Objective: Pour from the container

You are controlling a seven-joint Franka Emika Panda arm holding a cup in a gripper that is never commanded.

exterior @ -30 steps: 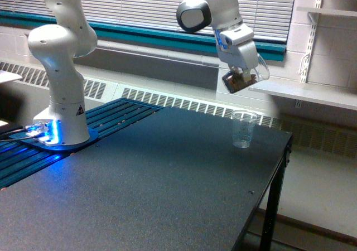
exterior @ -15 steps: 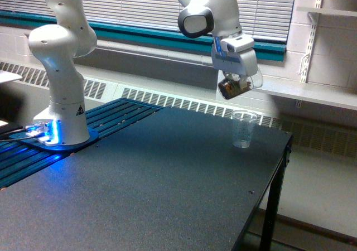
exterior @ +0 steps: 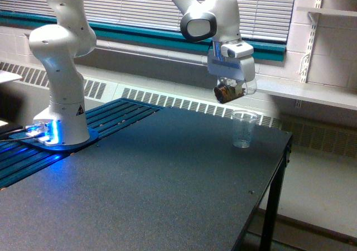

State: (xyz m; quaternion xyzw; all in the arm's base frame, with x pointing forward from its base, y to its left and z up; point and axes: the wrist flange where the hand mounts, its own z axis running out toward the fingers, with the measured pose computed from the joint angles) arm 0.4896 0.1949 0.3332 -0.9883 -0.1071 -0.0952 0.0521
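since a second ago the gripper (exterior: 230, 87) has swung toward the exterior view's left and come down a little, and the container (exterior: 228, 91) in it has turned further over, its brown contents now bunched at the lower, left-facing end. the claw is clamped on the container, holding it in the air above the black table (exterior: 167, 189), up and slightly to the exterior view's left of the clear cup (exterior: 244, 129). the tilt looks like the pour being set up, though the container's mouth appears to sit beside the cup's opening rather than squarely over it, so i judge the arm needs to line up before anything can land inside; no stream of grains is visible. the cup stands upright near the table's far right corner, apart from everything else, presumably placed there as the receiver. counted: one arm, one gripper, one container, one cup, one table.
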